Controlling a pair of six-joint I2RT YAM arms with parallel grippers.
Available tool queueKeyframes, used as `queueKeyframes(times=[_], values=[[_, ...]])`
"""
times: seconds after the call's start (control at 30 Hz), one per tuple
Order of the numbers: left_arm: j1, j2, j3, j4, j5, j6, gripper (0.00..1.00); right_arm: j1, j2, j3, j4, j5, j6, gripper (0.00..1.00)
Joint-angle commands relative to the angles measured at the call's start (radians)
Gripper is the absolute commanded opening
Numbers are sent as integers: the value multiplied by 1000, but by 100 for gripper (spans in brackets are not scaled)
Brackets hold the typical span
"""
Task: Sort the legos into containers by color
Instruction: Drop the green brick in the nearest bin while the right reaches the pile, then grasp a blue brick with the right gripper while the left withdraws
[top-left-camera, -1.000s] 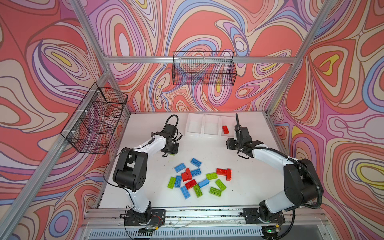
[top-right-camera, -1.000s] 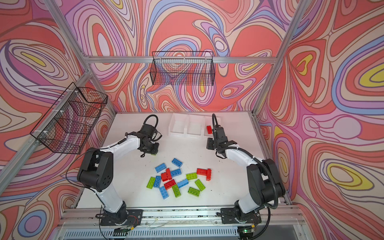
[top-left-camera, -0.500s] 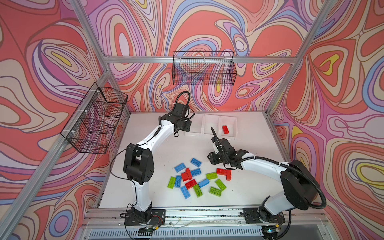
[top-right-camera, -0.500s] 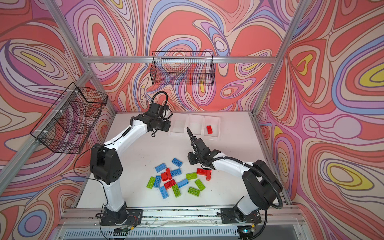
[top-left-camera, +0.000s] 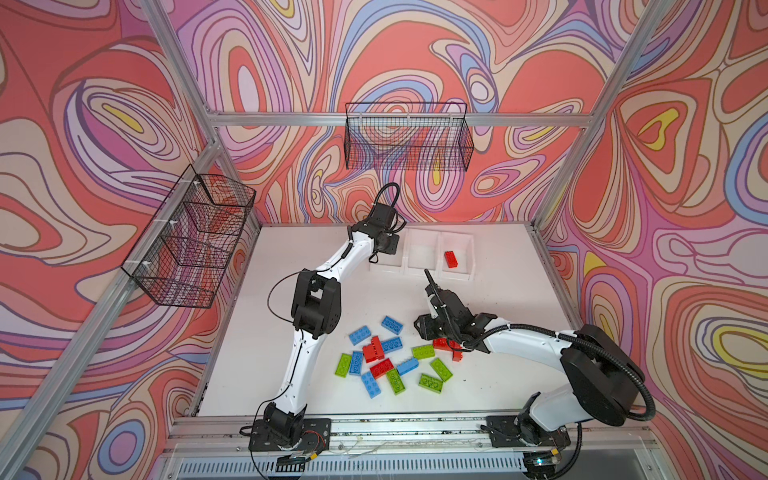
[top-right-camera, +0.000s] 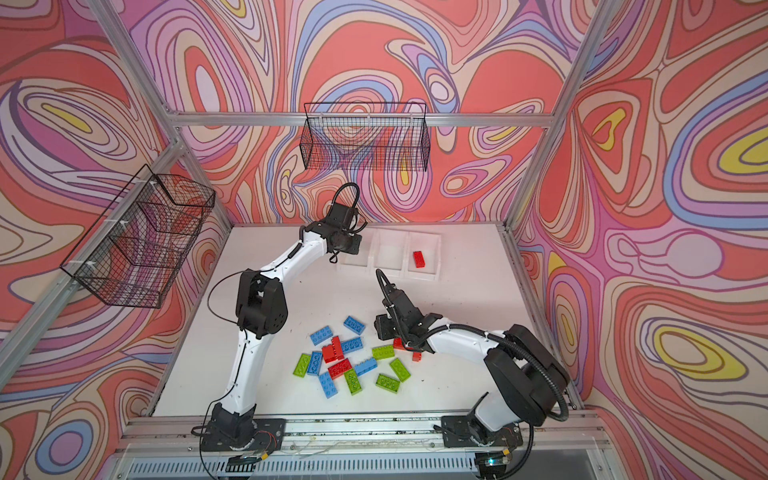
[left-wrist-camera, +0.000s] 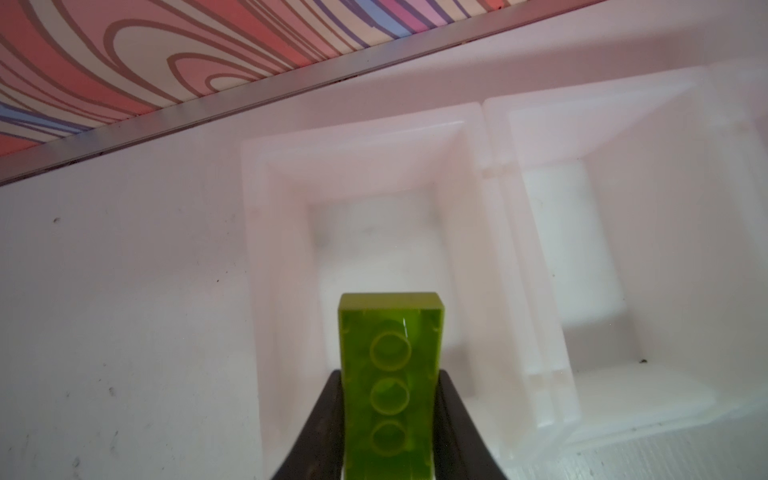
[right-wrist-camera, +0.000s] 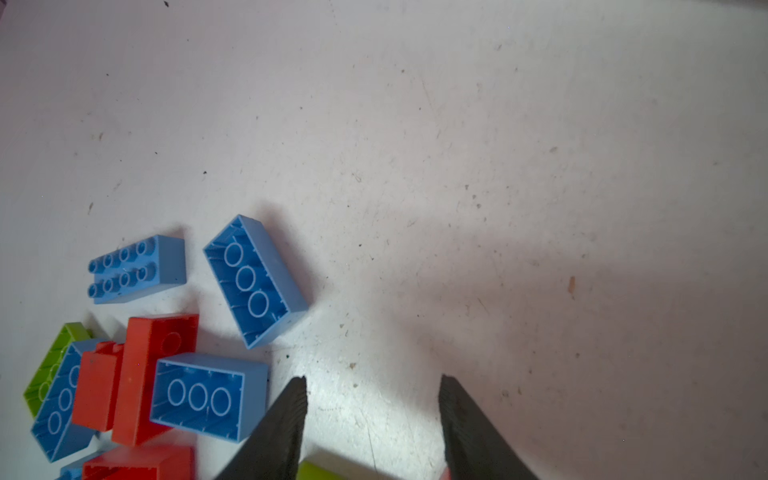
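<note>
My left gripper (left-wrist-camera: 390, 376) is shut on a lime green lego (left-wrist-camera: 390, 353), held lengthwise between the fingers. It hangs over the leftmost of three joined white containers (left-wrist-camera: 274, 270) at the back of the table (top-left-camera: 291, 257). In both top views the left wrist (top-left-camera: 384, 243) covers that bin. The right bin holds one red lego (top-left-camera: 451, 258). My right gripper (right-wrist-camera: 374, 379) is open just above bare table, at the right edge of the loose pile of legos (top-left-camera: 390, 361). Blue legos (right-wrist-camera: 255, 280) and red ones (right-wrist-camera: 153, 374) lie beside it. A green lego's edge (right-wrist-camera: 328, 471) shows under the fingers.
Black wire baskets hang on the back wall (top-left-camera: 409, 141) and the left wall (top-left-camera: 191, 237). Aluminium frame posts (top-left-camera: 552, 183) stand at the table's corners. Both arm bases sit on the front rail (top-left-camera: 395, 424).
The left arm has carried the green lego from mid-table back to above the leftmost bin. The right arm has swung from beside the bins forward to the pile, jaws still open.
</note>
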Motion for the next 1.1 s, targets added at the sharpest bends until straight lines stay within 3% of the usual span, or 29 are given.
queueKeyframes(times=[0.0,0.2,0.33,0.4,0.5,0.67,0.9,1.07], values=[[0,63,68,-19,10,-15,26,9,-15,19,6,23,4,55],[0,145,156,-11,4,-38,34,16,0,63,-56,34,-66,56],[0,137,152,-3,7,-46,52,34,11,81,-70,44,-101,58],[1,113,153,-4,15,-29,65,45,22,98,-84,50,-133,58],[4,58,152,-6,-14,0,75,63,49,137,-113,69,-184,61],[30,-70,116,-10,-27,13,79,86,91,192,-124,66,-248,64],[101,-441,-339,162,-18,-11,79,130,197,303,-177,56,-359,66],[157,-690,-657,180,-25,25,78,158,292,370,-215,65,-408,67]])
